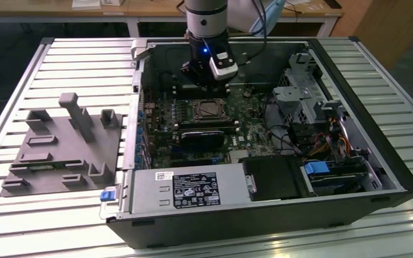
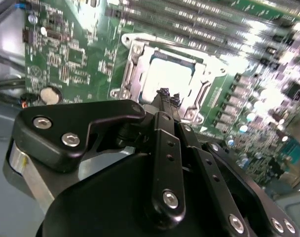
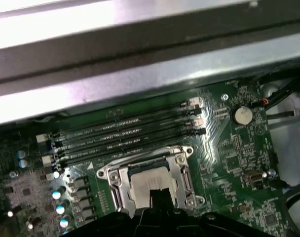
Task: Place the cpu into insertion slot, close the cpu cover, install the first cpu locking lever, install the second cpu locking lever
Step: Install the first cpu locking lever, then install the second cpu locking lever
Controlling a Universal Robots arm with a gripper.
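Exterior view: arm's gripper (image 1: 205,86) sits inside the open computer case (image 1: 378,134), over the far part of the motherboard (image 1: 253,134), just beyond the insertion slot (image 1: 206,109). Slot shows a silver rim around a dark middle; can't tell from here whether the chip is seated. Grey fixture block (image 1: 63,145) lies on the slatted table (image 1: 20,215) at the exterior view's left, well apart from the case. Power supply (image 1: 185,191) at the near edge carries white and black labels; print too small to read. Second wrist view: fingertips look pressed together and empty, hovering right over the bright silver top of the cpu (image 2: 167,79), which lies inside the socket with the cpu cover (image 2: 132,64) framing it, apparently folded down. Coin cell (image 2: 50,95) sits off to the side on the board. First wrist view: same picture, cpu (image 3: 150,181) centred in the cover's window (image 3: 182,168), four memory slots (image 3: 125,133) just beyond it, case wall behind. Judgement: chip placed and cover down, work is at the locking levers; can't make the levers out clearly. To do it well, catch the lever near its free end, push down and then sideways under its hook, stay off the chip top, and check that the cover is flat first. Board silkscreen is unreadable.
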